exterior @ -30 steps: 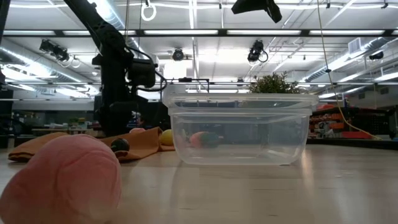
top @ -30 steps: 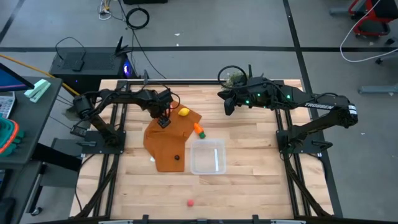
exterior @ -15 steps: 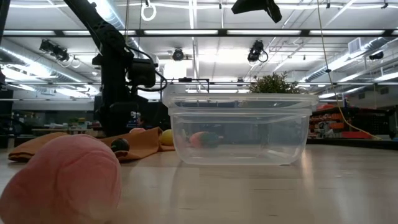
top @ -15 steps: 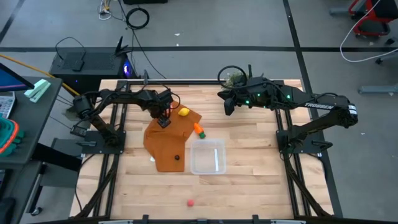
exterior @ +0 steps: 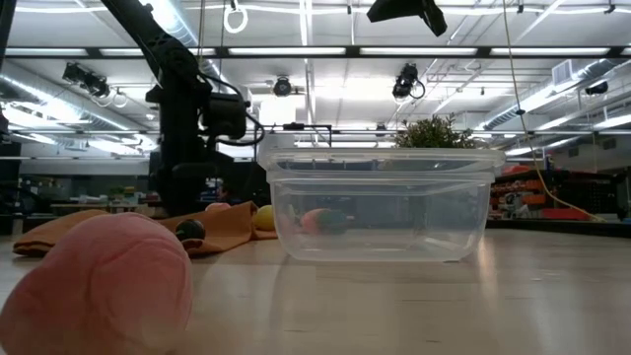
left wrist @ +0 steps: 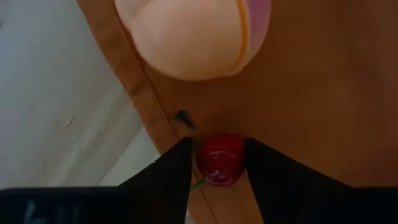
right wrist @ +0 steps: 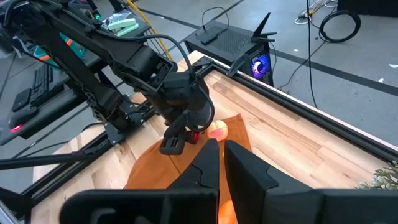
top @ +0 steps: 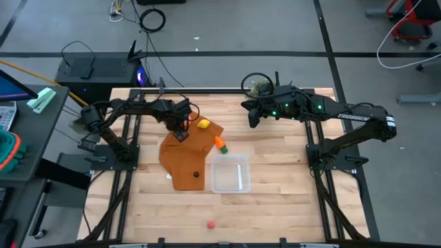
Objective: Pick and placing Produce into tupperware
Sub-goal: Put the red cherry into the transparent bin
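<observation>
- High view: the left gripper (top: 181, 129) is down over the far corner of the orange-brown cloth (top: 185, 160), and the thing its fingers are around is too small to see from here. The lemon (top: 204, 125) is just beside those fingers and the carrot (top: 220, 144) is a bit farther off. The tupperware (top: 230, 173) sits past the carrot on the surface (top: 289, 200), with nothing in it that I can see. The right gripper (top: 252, 116) waits up high, fingers pressed shut with nothing in them.
- Low view: the small red-pink piece (exterior: 94, 283) lies very near the camera, well apart from both sets of fingers. The small dark piece (exterior: 190, 230) rests on the cloth.
- Left wrist view: a tiny shiny red piece (left wrist: 220, 158) sits right between the two fingers (left wrist: 166, 175), which are narrow and touching it or nearly so. The red-yellow round fruit (left wrist: 193, 34) lies just past the fingertips.
- I think the red piece is light and hard (and maybe slippery), so hold it gently across its round middle.
- Right wrist view: its own fingers (right wrist: 202, 163) are together.
</observation>
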### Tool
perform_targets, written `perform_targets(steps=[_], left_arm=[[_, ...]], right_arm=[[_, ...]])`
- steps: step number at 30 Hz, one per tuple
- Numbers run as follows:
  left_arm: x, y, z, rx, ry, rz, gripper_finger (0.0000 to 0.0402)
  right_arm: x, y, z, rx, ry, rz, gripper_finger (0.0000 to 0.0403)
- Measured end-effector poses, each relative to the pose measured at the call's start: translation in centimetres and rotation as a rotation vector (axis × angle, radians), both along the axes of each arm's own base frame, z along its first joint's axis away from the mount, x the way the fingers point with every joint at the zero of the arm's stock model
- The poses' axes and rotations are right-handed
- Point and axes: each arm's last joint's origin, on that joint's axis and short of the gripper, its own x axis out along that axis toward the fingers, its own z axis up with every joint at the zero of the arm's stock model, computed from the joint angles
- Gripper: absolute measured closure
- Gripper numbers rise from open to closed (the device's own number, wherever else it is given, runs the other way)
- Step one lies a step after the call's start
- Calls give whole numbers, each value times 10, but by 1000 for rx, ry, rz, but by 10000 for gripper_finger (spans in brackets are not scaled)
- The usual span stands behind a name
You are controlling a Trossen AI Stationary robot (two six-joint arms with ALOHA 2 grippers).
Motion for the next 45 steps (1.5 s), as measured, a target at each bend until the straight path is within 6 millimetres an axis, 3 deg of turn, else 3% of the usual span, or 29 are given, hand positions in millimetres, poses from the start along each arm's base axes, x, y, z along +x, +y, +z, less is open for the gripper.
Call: perform_targets(steps=[12,17,25,34,45], left_arm=[[-1,-1,6,-28,43,-1,268],[8,4,24,-20,27,-4,265],[35,8,69,-65,-106,-43,275],[73,-21,119,-54,-277,-183,271],[99,-50,149,-49,-437,-235,271]], right_arm=[[0,0,0,0,0,0,401],[0,0,0,0,0,0,401],[0,0,0,3,-1,-1,401],[-14,-10,9,19,-47,-53,401],[-46,-40,17,19,-49,-206,401]])
